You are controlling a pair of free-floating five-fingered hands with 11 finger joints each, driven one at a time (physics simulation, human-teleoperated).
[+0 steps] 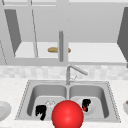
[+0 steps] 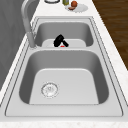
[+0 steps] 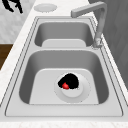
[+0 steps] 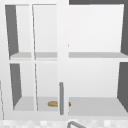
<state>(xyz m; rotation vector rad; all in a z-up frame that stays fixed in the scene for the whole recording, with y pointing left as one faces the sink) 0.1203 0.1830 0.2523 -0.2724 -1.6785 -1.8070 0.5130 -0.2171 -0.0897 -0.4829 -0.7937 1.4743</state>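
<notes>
My right hand (image 1: 86, 103) hangs low in the right basin, over a white plate (image 3: 83, 93) on the basin floor. Its fingers are above a small red thing (image 3: 65, 86), which peeks out under the hand (image 3: 71, 80). The left side view shows that hand (image 2: 60, 40) in the far basin. My left hand (image 1: 41, 111) floats in front of the left basin with fingers hanging loose and nothing in it. It also appears off the counter's front edge (image 3: 13, 5) in the right side view. A large red ball (image 1: 67, 114) covers the sink's front edge.
A grey faucet (image 1: 75, 70) rises behind the divider, its spout over the right basin. The open wall cabinet's shelf (image 4: 95, 105) holds a brown oval loaf (image 4: 53, 103) behind the frame of a glass-paned door (image 1: 60, 46). One white plate (image 1: 3, 110) lies on the left counter, and a plate with food (image 2: 76, 7) on the right counter.
</notes>
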